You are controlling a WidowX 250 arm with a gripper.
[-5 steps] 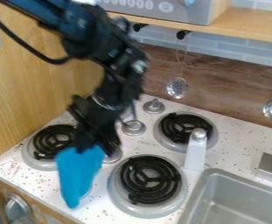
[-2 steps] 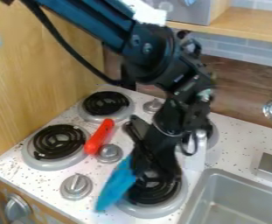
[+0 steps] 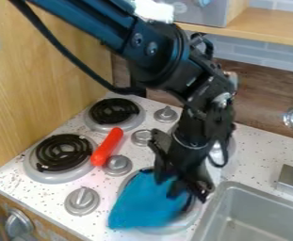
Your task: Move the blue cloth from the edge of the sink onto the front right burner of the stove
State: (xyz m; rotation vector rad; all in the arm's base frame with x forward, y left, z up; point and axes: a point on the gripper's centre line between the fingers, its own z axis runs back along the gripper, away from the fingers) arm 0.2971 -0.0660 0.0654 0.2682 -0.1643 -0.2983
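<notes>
A blue cloth drapes over the near right burner, against the black gripper; whether that is clenched or released, I cannot tell. Beyond, a red handle lies by a stove knob.

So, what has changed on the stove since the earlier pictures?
The black robot gripper has moved right, towards the grey metal sink, carrying the blue cloth along. The cloth has gone from the stove's left front to the front-right burner, partly covering it. The red rounded handle, hidden at first, is now in sight. The sink has stayed in place.
</notes>
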